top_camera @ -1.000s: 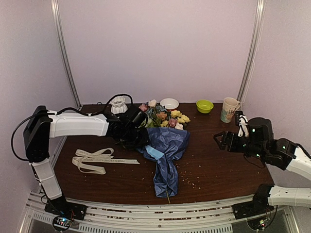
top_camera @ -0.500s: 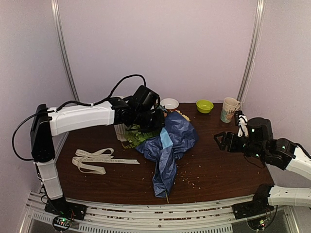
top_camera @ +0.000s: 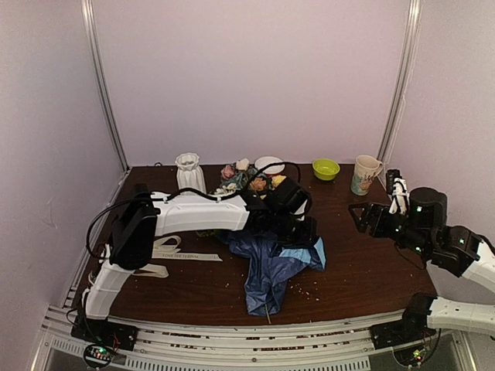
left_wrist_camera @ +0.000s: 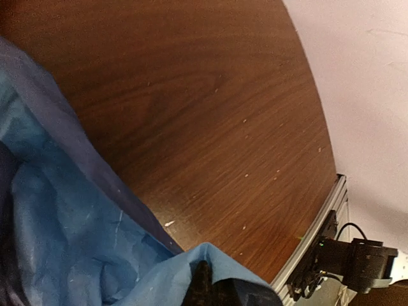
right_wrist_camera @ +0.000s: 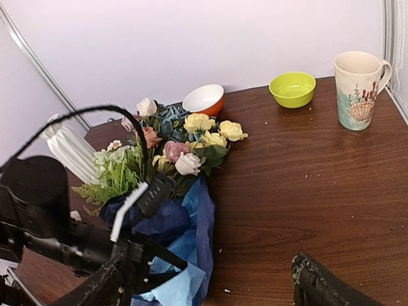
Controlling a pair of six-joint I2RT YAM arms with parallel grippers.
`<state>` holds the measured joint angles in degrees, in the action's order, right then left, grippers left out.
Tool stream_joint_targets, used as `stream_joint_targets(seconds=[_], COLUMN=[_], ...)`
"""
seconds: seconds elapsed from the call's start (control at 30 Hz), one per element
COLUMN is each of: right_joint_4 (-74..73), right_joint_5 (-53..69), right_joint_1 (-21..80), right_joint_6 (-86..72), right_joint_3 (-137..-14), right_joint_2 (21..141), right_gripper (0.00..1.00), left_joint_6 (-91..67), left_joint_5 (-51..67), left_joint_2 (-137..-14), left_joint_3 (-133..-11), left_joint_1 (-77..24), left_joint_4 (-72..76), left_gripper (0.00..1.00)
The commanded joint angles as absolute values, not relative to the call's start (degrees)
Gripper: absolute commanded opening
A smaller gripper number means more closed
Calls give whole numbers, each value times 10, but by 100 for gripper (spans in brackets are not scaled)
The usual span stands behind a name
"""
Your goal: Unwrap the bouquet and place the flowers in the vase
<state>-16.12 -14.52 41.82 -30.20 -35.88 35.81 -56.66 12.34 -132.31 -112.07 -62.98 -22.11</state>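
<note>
The bouquet's flowers (top_camera: 246, 177) lie at the back centre of the table, heads toward the wall, also in the right wrist view as flowers (right_wrist_camera: 185, 141). Their crinkled blue paper (top_camera: 271, 267) spreads toward the front edge. My left gripper (top_camera: 307, 233) reaches across the paper and is shut on a light blue corner of the paper (left_wrist_camera: 159, 274), holding it off the table on the right. The white ribbed vase (top_camera: 188, 171) stands upright at the back left, the vase (right_wrist_camera: 69, 152) partly behind the left arm. My right gripper (top_camera: 363, 219) hovers open to the right, nothing between its fingers (right_wrist_camera: 317, 282).
A cream ribbon (top_camera: 179, 252) lies loose on the table's left side. Along the back wall stand a white and orange bowl (top_camera: 269, 164), a green bowl (top_camera: 326, 168) and a patterned mug (top_camera: 365, 175). Small crumbs dot the wood near the front edge.
The left gripper closed on the paper and swung from the back left across to the right, dragging the light blue corner with it. Flowers and vase show again. The right arm rose slightly.
</note>
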Motion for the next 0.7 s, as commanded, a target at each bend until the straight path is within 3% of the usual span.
stream_joint_targets(seconds=[0.0, 0.17, 0.37, 0.57, 0.67], right_joint_4=[-146, -162, -162, -145, -130], right_joint_5=[-179, -186, -182, -152, -125], right_joint_1=[422, 422, 422, 422, 422], right_joint_6=[-301, -309, -328, -358, -381], right_joint_3=[-349, -348, -341, -343, -353], right_joint_2=[332, 314, 305, 340, 379], right_gripper=[86, 86, 87, 87, 86], left_joint_6=[-578, -585, -592, -557, -538], left_joint_5=[179, 171, 131, 65, 32], left_joint_2=[-1345, -1321, -1235, -1134, -1093], left_joint_3=[-1153, -1177, -1160, -1118, -1098], left_joint_1=[-627, -626, -614, -594, -585], left_joint_4=[-193, -198, -219, -284, -328], left_gripper=[0, 12, 47, 72, 75])
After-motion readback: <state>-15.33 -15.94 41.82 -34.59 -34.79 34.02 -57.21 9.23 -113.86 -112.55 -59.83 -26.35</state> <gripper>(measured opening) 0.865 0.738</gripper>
